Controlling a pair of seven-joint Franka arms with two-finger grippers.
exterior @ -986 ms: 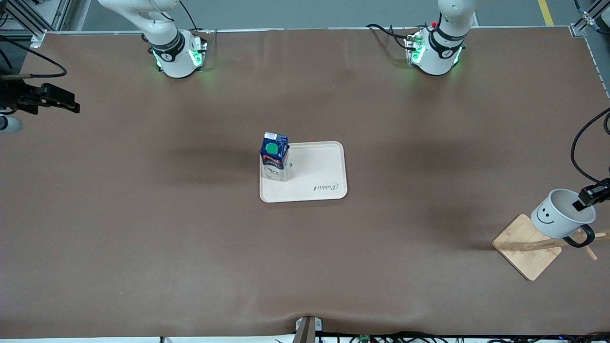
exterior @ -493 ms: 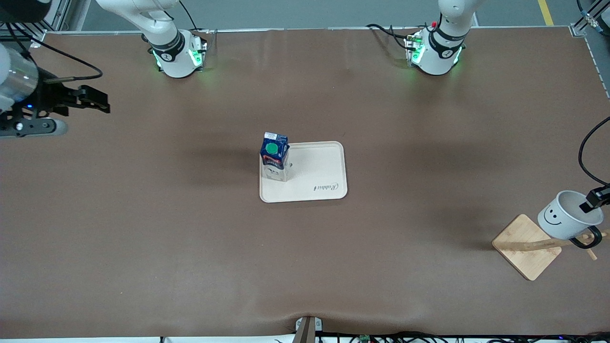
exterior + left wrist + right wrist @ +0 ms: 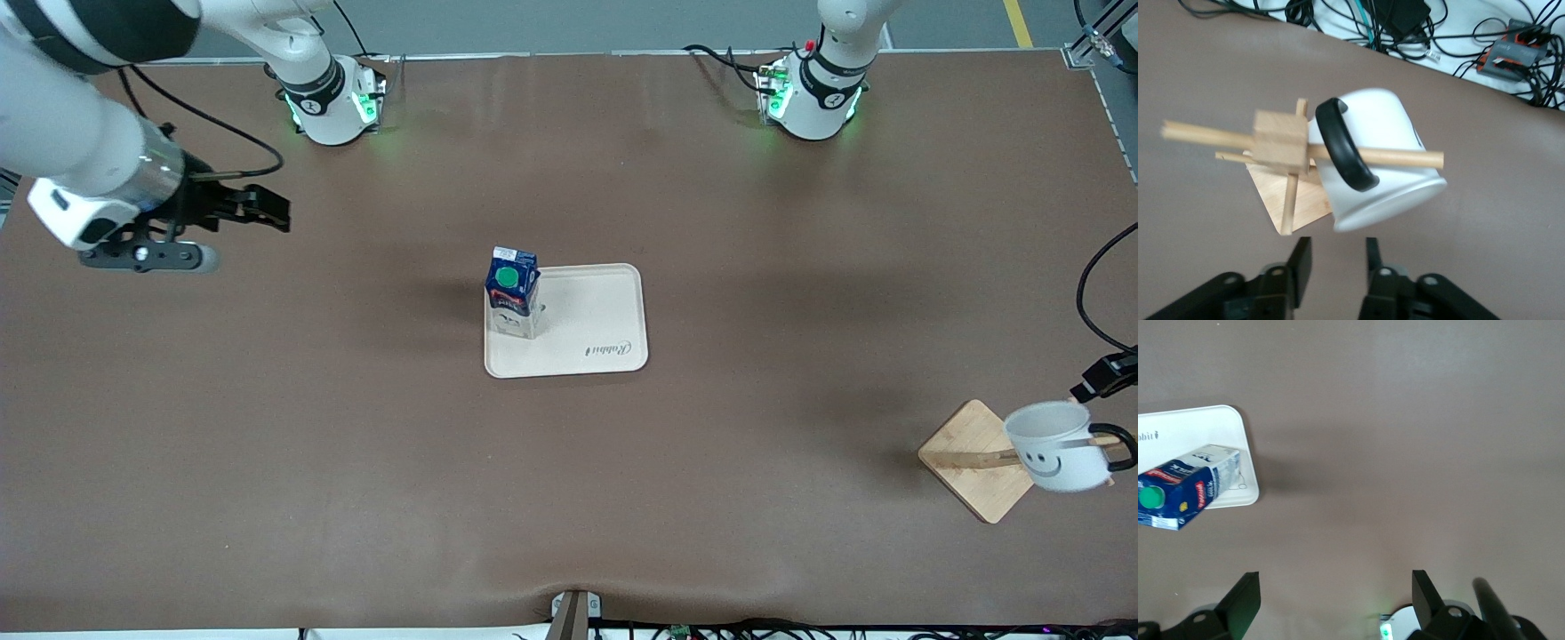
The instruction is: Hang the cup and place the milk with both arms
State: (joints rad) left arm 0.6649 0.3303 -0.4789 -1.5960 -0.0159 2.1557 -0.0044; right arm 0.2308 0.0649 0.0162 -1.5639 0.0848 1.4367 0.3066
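The white cup [image 3: 1056, 455] hangs by its black handle [image 3: 1343, 148] on a peg of the wooden rack [image 3: 973, 458] at the left arm's end of the table. In the left wrist view the peg [image 3: 1401, 158] passes through the handle of the cup [image 3: 1385, 173]. My left gripper [image 3: 1102, 377] is open and empty just above the cup; it also shows in the left wrist view [image 3: 1337, 252]. The milk [image 3: 513, 292] stands on the cream tray [image 3: 591, 331] mid-table. My right gripper [image 3: 260, 213] is open and empty over the table toward the right arm's end, apart from the milk [image 3: 1185, 487].
The rack has a square wooden base [image 3: 1290, 195] and several pegs from a block [image 3: 1279, 141]. The tray's rim [image 3: 1248, 453] shows in the right wrist view. Cables lie off the table's edge nearest the front camera [image 3: 1418, 27].
My left gripper has let go of the cup and stayed about where it was; the cup has dropped onto the peg and hangs there. My right arm has swung in toward the middle of the table.
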